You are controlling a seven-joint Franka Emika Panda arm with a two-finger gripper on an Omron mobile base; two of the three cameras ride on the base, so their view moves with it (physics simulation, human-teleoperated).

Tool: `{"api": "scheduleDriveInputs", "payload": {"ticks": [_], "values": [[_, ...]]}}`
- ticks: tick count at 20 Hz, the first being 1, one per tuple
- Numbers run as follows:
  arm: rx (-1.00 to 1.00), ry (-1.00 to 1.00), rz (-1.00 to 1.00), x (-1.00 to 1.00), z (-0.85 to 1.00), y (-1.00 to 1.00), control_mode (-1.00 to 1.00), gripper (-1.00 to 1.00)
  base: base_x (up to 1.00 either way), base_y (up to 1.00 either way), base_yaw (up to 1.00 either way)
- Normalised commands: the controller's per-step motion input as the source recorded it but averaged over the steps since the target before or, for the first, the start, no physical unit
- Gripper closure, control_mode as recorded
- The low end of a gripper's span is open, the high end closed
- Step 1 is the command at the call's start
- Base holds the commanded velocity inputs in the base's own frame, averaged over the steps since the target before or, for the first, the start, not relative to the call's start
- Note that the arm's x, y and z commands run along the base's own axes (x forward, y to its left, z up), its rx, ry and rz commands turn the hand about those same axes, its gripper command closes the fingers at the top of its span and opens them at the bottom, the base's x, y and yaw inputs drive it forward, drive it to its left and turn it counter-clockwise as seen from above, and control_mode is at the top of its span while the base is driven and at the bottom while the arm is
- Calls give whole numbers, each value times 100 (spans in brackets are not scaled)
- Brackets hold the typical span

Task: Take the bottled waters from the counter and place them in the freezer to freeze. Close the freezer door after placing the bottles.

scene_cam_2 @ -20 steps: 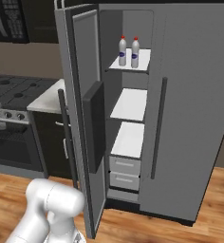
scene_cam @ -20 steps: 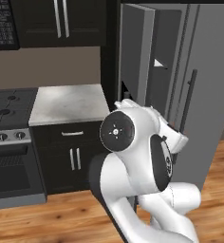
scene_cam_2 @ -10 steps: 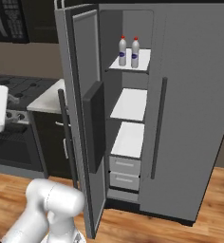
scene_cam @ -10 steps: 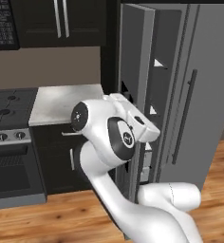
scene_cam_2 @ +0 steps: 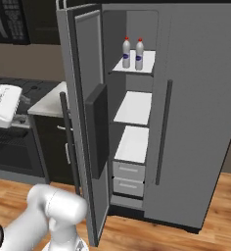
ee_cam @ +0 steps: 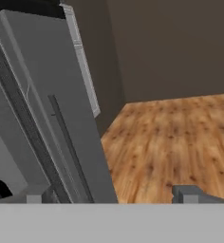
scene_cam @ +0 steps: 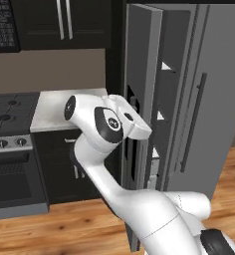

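Observation:
Two bottled waters (scene_cam_2: 126, 52) (scene_cam_2: 139, 53), clear with red caps and blue bands, stand upright side by side on the top white shelf of the freezer (scene_cam_2: 133, 108). The freezer door (scene_cam_2: 85, 98) (scene_cam: 139, 99) hangs wide open, its black dispenser panel (scene_cam_2: 98, 130) facing left. My gripper (ee_cam: 109, 197) is open with nothing between its grey fingertips (ee_cam: 185, 193); it looks past the grey fridge at the wood floor. The white hand (scene_cam_2: 5, 105) (scene_cam: 135, 127) hovers on the outer side of the open door, beside the marble counter (scene_cam: 52, 107).
A black gas stovetop (scene_cam: 10, 109) with an oven below lies left of the counter. Dark upper cabinets (scene_cam: 64, 22) hang above. The fridge's plain right door (scene_cam_2: 205, 108) stays shut. Wood floor (ee_cam: 171, 137) spreads in front of the fridge.
The arm has swung up and to the left, away from the freezer opening, bringing the hand to the door's outer side. The bottles and the door have not moved; the jaws stayed open.

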Motion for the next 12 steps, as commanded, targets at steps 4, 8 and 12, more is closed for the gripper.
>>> {"api": "scheduleDriveInputs", "payload": {"ticks": [4,8,12], "values": [[-3,20,10,49,-44,8,-100,-100,0,0,0],[-6,21,20,49,-48,0,-100,-100,0,0,0],[-6,15,6,72,-16,6,-100,-100,0,0,0]]}}
